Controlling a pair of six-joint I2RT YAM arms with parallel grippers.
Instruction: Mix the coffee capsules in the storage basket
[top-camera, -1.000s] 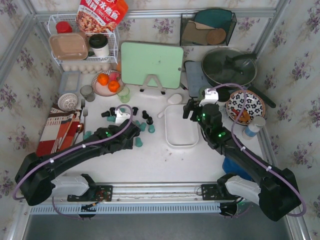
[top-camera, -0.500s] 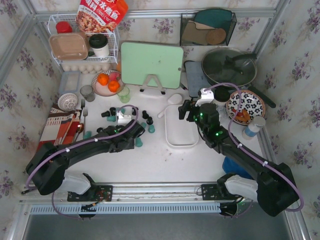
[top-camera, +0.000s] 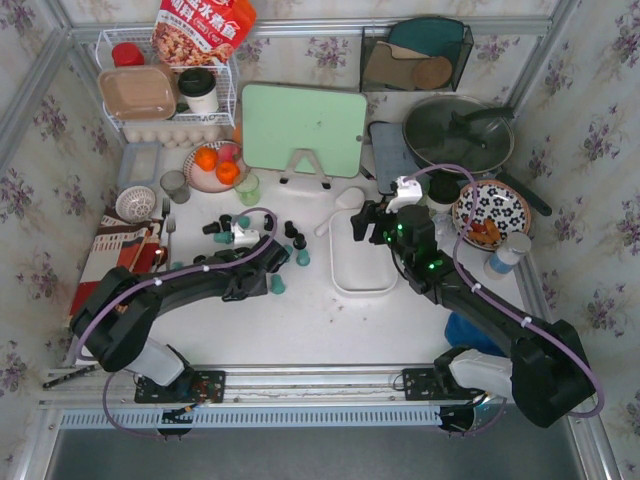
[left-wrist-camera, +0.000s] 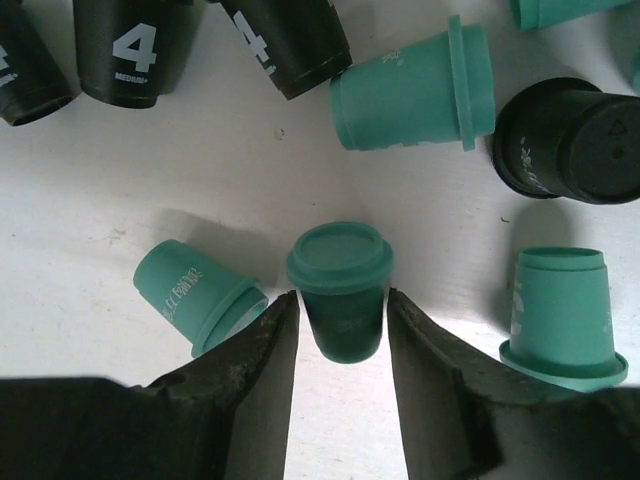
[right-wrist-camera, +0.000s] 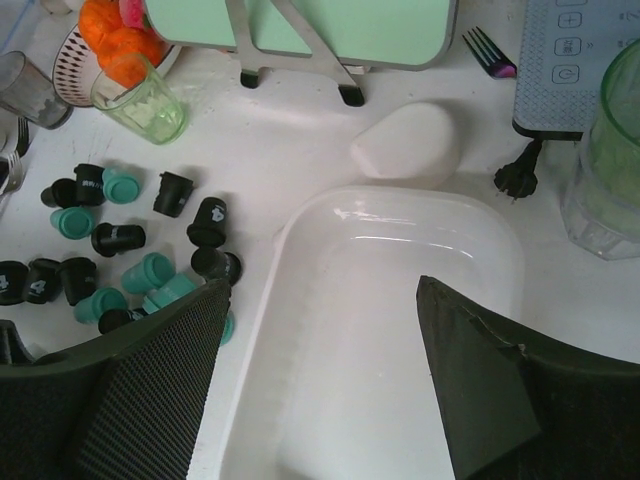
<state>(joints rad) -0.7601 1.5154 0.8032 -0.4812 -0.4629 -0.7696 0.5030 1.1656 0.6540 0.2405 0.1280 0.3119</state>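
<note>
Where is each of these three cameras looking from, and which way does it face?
Top external: fixed above and behind the arm bases, looking down on the table; both arms show, left gripper among the capsules, right gripper at the basket's far end.
Left wrist: on the left arm, pointing down; its two fingers flank a teal capsule.
Right wrist: on the right arm, looking down into the basket; its fingers spread wide.
Shared: top and right wrist both show basket and capsules.

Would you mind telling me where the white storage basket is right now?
In the top view, the storage basket lies right of centre, beneath the open right claw, with the loose coffee capsules scattered to its left.
</note>
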